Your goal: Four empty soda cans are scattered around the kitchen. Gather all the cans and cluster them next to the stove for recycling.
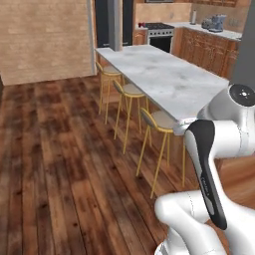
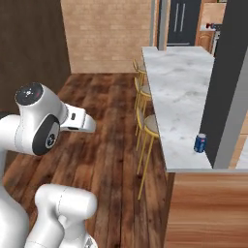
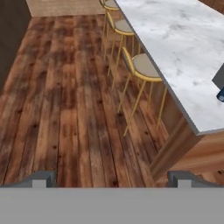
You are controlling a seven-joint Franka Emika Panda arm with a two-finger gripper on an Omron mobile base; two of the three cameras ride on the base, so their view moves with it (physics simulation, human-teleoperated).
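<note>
Blue soda can: one, upright on the marble island table, near its close end, just beside a dark grey column; its edge shows at the right border of the hand view. Stove: far end of the kitchen, against the back wall, well apart from the can. Bar stools: three, gold-legged, ranged along the island's side over wood floor. Gripper: jaws released, spread wide, grasping nothing, above the floor.
</note>
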